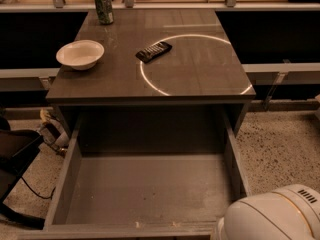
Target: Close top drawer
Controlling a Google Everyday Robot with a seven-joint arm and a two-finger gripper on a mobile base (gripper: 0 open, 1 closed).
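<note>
Gripper out of shot, its grasp impossible to tell, only a white arm housing [272, 216] showing at lower right; top drawer [145, 189] stands fully open, not yet closed

You couldn't see the gripper; the front of the top drawer [150, 194] and the arm shell [272, 216] beside it were cut off.
</note>
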